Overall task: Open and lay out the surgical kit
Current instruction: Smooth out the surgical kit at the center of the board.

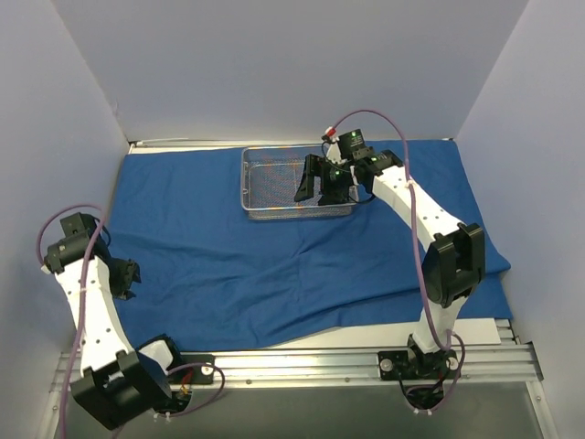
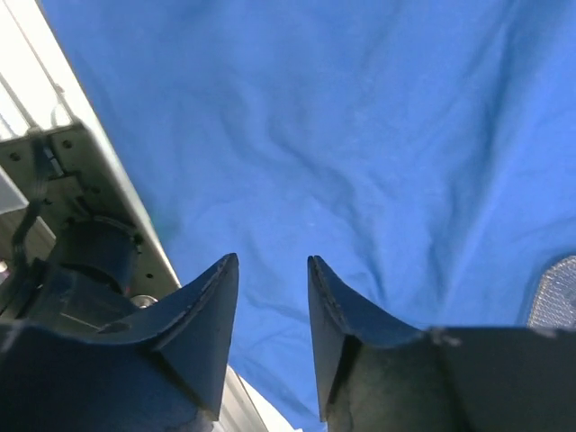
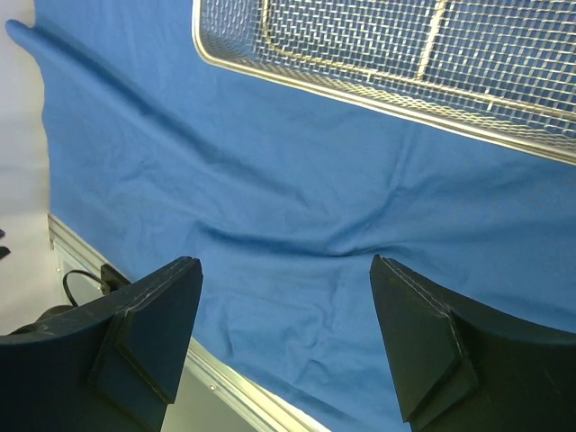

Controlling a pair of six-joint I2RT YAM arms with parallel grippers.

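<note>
The blue cloth wrap (image 1: 228, 247) lies spread open and flat over the table. The silver wire-mesh tray (image 1: 265, 187) stands on it at the back centre. My right gripper (image 1: 318, 187) hangs open and empty above the tray's right half; in the right wrist view (image 3: 283, 265) its jaws stand wide apart over bare cloth (image 3: 270, 180), with the tray's rim (image 3: 360, 90) above them. My left gripper (image 1: 128, 277) is open and empty over the cloth's left edge; in the left wrist view (image 2: 273, 261) cloth (image 2: 360, 135), a corner of the tray (image 2: 553, 292) and part of the metal rail and arm hardware show. No instruments are visible.
White walls close in the left, back and right sides. An aluminium rail (image 1: 302, 366) with both arm bases runs along the near edge. A strip of white table (image 1: 366, 334) shows in front of the cloth's folded near edge.
</note>
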